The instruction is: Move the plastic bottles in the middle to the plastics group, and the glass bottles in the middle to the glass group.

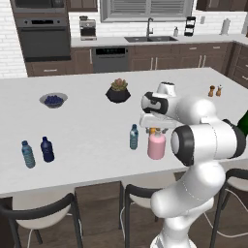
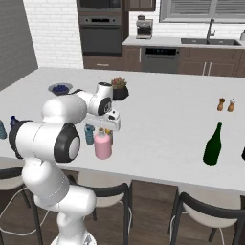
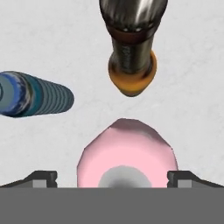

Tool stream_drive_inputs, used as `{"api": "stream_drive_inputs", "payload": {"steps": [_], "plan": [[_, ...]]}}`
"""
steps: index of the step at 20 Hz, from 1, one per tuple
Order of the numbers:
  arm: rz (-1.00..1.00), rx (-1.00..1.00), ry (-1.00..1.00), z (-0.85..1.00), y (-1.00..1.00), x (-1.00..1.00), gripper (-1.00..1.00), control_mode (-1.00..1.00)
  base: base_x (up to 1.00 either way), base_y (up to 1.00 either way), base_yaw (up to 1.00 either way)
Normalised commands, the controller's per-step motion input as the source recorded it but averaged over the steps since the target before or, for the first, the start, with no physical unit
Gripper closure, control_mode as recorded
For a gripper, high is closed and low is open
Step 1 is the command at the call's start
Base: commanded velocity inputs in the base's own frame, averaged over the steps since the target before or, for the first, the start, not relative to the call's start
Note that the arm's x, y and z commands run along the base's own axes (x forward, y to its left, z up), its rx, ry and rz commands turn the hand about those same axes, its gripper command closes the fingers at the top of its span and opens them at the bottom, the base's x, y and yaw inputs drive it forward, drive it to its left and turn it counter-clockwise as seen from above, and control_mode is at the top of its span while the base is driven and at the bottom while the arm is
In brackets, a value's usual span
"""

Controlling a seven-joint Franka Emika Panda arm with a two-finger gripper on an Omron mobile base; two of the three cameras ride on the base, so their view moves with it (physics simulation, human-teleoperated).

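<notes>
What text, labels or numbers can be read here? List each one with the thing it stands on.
No text reads clearly in any view.
Amber beer bottle: faint marks on its dark label band in the hand view, too blurred to read.
Pale-blue water bottle: no legible label.
Pink bottle: plain, no print.
Dark green bottle: no label visible.
Navy bottle and teal-blue bottle: too small to tell.

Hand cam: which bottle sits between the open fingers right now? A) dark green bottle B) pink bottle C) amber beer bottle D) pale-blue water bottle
B. In the hand view the pink bottle lies between the two spread fingertips of the gripper, while the amber bottle and the water bottle lie off that line.
</notes>
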Motion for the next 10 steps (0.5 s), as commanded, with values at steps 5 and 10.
{"api": "stream_drive_inputs", "payload": {"steps": [5,10], "plan": [[-0.05,0.0,0.0,-0.18,0.0,0.0,-1.0,-1.0,0.0,0.0,0.0],[-0.13,0.0,0.0,-0.03,0.0,-0.24,-1.0,-1.0,0.0,0.0,0.0]]}}
